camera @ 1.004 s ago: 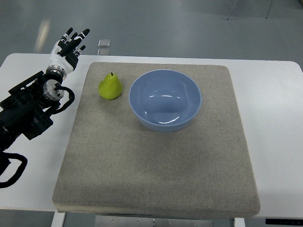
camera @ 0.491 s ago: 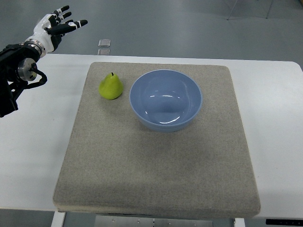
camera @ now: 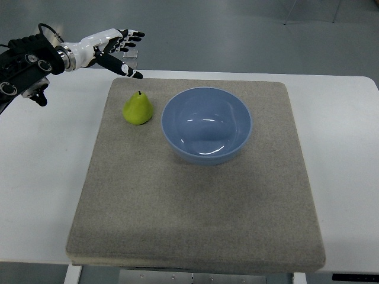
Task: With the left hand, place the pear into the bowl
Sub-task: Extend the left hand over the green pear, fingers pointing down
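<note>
A green pear stands upright on the grey mat, just left of the light blue bowl, which holds nothing. My left hand hovers above the table's far edge, up and to the left of the pear, with its fingers spread and holding nothing. Its thumb tip points toward the pear, a short gap above it. The black forearm enters from the upper left.
The mat lies on a white table. A small clear square object lies on the floor beyond the table's far edge, partly behind the hand.
The left hand has swung right from the far-left corner and now reaches over the table's far edge toward the pear. Pear and bowl have not moved.
</note>
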You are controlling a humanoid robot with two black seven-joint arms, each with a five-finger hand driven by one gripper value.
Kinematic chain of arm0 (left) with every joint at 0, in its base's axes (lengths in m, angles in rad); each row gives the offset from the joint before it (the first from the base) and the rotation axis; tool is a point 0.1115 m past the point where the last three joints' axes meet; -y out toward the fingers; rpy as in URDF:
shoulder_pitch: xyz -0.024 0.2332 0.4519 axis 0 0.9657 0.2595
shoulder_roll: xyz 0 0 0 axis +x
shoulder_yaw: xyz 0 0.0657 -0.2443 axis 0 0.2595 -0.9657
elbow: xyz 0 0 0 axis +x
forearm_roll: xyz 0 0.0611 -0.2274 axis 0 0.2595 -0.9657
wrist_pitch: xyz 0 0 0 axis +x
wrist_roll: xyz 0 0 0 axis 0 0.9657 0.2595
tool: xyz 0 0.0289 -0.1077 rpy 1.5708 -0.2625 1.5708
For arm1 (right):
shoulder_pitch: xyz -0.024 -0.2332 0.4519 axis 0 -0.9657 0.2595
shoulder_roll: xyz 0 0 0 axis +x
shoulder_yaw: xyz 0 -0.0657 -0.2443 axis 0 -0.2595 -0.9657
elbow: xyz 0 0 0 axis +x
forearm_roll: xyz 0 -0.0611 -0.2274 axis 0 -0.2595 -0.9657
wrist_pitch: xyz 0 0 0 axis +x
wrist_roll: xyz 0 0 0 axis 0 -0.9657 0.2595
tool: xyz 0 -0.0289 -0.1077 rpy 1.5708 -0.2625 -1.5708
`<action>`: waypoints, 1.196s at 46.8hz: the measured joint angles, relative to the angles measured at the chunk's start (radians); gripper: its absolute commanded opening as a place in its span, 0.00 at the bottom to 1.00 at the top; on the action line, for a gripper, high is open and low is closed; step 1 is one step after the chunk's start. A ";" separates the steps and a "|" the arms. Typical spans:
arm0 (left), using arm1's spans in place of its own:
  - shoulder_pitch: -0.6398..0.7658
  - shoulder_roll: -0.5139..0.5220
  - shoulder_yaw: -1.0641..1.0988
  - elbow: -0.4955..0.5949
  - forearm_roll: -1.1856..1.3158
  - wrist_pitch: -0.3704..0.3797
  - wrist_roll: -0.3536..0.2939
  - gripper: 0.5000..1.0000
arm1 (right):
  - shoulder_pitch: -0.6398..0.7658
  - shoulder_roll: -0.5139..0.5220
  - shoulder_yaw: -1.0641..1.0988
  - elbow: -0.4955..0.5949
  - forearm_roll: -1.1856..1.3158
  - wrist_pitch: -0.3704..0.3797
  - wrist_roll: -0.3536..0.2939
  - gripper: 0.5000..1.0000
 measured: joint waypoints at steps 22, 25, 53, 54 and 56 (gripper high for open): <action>-0.105 0.100 0.137 -0.157 0.476 -0.027 -0.243 0.95 | 0.000 0.000 0.000 0.000 0.000 0.000 0.000 0.85; -0.130 0.102 0.183 -0.158 0.479 -0.035 -0.279 0.95 | 0.000 0.000 0.000 0.000 0.000 0.000 0.000 0.85; -0.134 0.033 0.259 -0.070 0.618 -0.025 -0.307 0.91 | 0.000 0.000 0.000 0.000 0.000 0.000 0.000 0.85; -0.133 0.033 0.259 -0.070 0.627 -0.025 -0.307 0.89 | 0.000 0.000 0.000 0.000 0.000 0.000 0.000 0.85; -0.133 0.032 0.259 -0.069 0.650 -0.025 -0.307 0.89 | 0.000 0.000 0.000 0.000 0.000 0.000 0.000 0.85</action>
